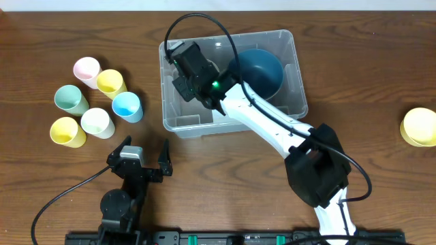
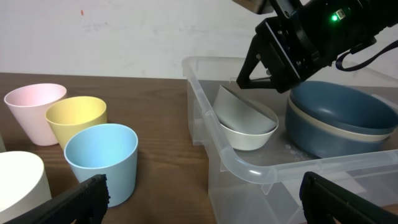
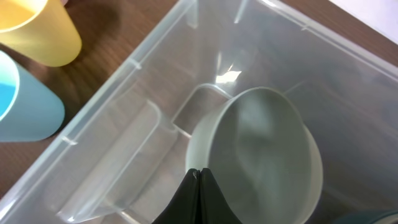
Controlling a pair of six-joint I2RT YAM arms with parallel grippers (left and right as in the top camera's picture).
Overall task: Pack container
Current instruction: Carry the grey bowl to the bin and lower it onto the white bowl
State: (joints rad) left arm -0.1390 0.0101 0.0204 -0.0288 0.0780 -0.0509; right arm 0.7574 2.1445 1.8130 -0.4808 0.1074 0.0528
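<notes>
The container (image 1: 178, 120) is a clear bin in the middle of the table. It holds a dark blue bowl (image 1: 262, 71) on its right side and a pale bowl (image 2: 245, 121) leaning tilted on its left side. My right gripper (image 1: 182, 85) reaches into the left part of the bin. In the right wrist view its fingers (image 3: 200, 180) are pressed together with nothing between them, just short of the pale bowl's (image 3: 261, 155) rim. My left gripper (image 1: 146, 144) stands open near the table's front edge, with nothing between its fingers (image 2: 84, 199), facing the bin's corner (image 2: 236, 165).
Several pastel cups stand left of the bin: pink (image 1: 86, 70), yellow (image 1: 110, 82), green (image 1: 70, 99), blue (image 1: 127, 106), white (image 1: 97, 122) and another yellow (image 1: 67, 131). A yellow cup (image 1: 420, 126) sits at the far right edge.
</notes>
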